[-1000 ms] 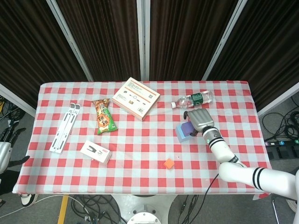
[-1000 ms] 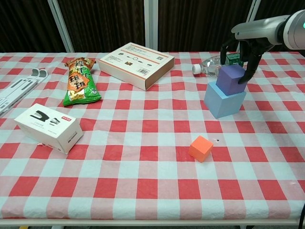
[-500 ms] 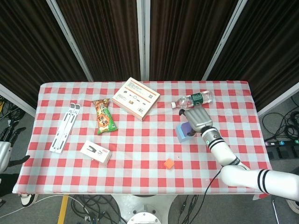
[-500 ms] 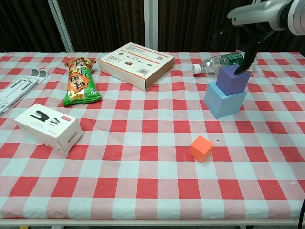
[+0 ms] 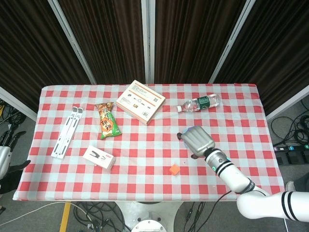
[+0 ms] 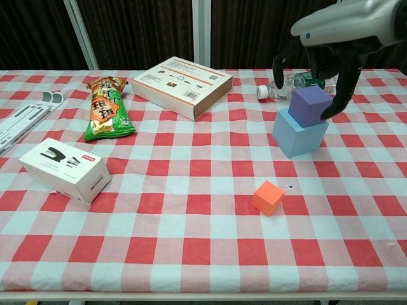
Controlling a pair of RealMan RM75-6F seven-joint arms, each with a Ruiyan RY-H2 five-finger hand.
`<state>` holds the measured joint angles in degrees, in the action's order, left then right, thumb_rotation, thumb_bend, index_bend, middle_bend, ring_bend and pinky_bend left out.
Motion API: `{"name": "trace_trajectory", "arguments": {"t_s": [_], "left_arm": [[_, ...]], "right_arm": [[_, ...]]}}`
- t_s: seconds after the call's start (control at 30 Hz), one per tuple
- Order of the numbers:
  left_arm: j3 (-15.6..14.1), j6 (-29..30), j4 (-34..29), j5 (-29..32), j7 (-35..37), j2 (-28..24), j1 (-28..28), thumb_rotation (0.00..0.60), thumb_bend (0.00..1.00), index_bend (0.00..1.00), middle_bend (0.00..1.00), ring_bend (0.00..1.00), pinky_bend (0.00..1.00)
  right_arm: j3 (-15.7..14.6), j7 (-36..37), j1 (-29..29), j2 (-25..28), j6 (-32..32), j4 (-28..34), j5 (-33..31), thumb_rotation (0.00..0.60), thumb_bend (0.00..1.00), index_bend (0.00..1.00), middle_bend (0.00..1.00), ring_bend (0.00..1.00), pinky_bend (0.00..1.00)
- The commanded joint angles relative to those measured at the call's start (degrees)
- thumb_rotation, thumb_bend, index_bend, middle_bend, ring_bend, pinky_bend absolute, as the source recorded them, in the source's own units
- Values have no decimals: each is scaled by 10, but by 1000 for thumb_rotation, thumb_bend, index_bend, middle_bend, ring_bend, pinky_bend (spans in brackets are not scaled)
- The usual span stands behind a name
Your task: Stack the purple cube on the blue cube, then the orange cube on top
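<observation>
The purple cube (image 6: pixel 310 105) sits on the blue cube (image 6: pixel 299 136) at the right of the table. My right hand (image 6: pixel 324 41) hovers just above this pair, fingers spread and pointing down, holding nothing. One fingertip (image 6: pixel 331 114) hangs close by the purple cube's right side. In the head view my right hand (image 5: pixel 197 139) hides both cubes. The orange cube (image 6: pixel 268 197) lies alone nearer the front edge, also seen as the orange cube (image 5: pixel 175 169) from above. My left hand (image 5: pixel 10 137) shows only at the frame's left edge, off the table, too small to read.
A water bottle (image 6: pixel 299 81) lies just behind the stacked cubes. Further left are a flat cardboard box (image 6: pixel 182 86), a green snack bag (image 6: pixel 107 108), a small white box (image 6: pixel 63 169) and a white folding stand (image 5: pixel 67 131).
My right hand has let go of the purple cube and risen above it, its fingers spreading. The purple cube stays on the blue one.
</observation>
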<state>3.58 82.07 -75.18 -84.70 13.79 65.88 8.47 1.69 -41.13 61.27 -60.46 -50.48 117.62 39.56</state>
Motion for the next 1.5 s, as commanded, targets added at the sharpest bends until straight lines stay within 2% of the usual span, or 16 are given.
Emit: {"name": "trace_trajectory", "arguments": {"t_s": [0.03,0.53,1.03,1.5], "left_arm": [[0,-1,1,1,1,1,0,600,52,216,143,133,270],[-3,-7,24,4,19,8,-3,600,51,216,143,133,271],[-3,-13,45,10,30,14,-6,600,52,216,143,133,271],[-4,-15,56,10,38,18,-7,600,52,216,143,133,271]], "right_arm": [[-13,-6,4,-27,5,-13,4,600,0,350,1000,1000,1000],[-63,-32,18,-124,24,-77,14,600,3,376,1000,1000,1000],[-75,-24,27,-184,35,-119,9,600,7,390,1000,1000,1000],[-90,-30,35,-205,30,-137,-12,600,20,393,1000,1000,1000]]}}
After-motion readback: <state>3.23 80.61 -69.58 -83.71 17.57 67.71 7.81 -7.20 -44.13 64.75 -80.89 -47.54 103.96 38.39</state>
